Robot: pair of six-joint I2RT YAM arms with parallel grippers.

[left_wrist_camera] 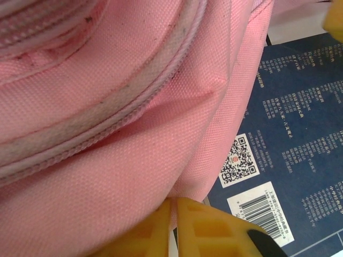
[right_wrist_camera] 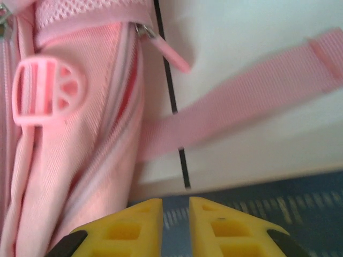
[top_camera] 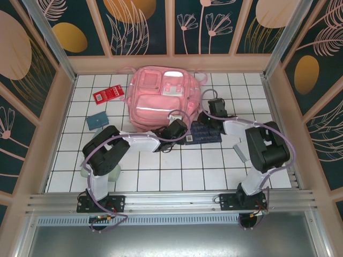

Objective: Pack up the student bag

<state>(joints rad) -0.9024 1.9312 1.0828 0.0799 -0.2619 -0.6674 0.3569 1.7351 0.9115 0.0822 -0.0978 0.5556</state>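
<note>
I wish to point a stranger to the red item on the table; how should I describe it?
Find the big pink student bag at the back middle of the white tiled table. Beside its upper left corner lies a flat red packet, slightly tilted. It is the only red thing; the flat card nearer the front edge is grey-blue.

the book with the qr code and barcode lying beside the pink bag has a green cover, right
Not green. The book with the QR code and barcode lying beside the student bag has a dark blue cover. The left wrist view shows it close up, and the top external view shows the same dark blue at the bag's near right corner.
</note>
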